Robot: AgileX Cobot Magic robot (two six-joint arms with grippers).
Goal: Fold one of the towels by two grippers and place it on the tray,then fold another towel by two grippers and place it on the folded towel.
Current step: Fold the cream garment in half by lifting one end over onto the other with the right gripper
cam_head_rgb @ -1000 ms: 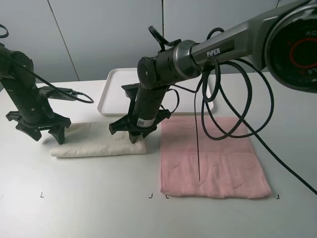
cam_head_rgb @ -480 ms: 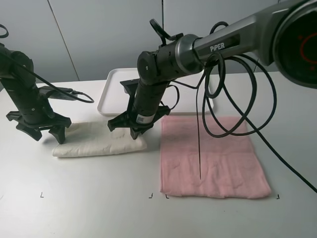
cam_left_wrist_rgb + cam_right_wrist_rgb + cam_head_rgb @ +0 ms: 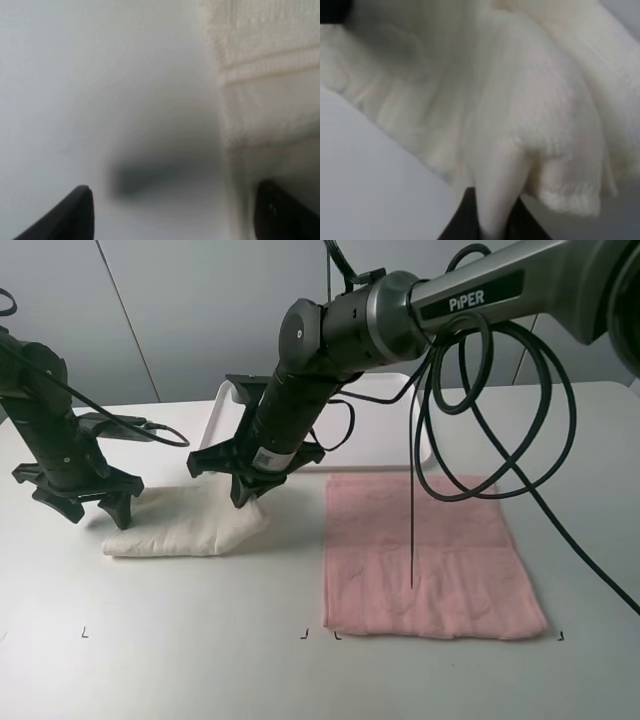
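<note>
My right gripper (image 3: pixel 243 502) pinches the cream terry towel's (image 3: pixel 175 528) 3 o'clock end, raised for folding; left gripper (image 3: pixel 85 508), seemingly spread, hovers at 9 o'clock.

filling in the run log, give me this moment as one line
right hand shut on white towel, end raised | left hand open by other end | pink towel flat

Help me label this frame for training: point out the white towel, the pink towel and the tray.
white towel (image 3: pixel 175 530): exterior high view, folded middle
pink towel (image 3: pixel 450 575): exterior high view, flat middle
tray (image 3: pixel 213 425): exterior high view, left rim
</note>
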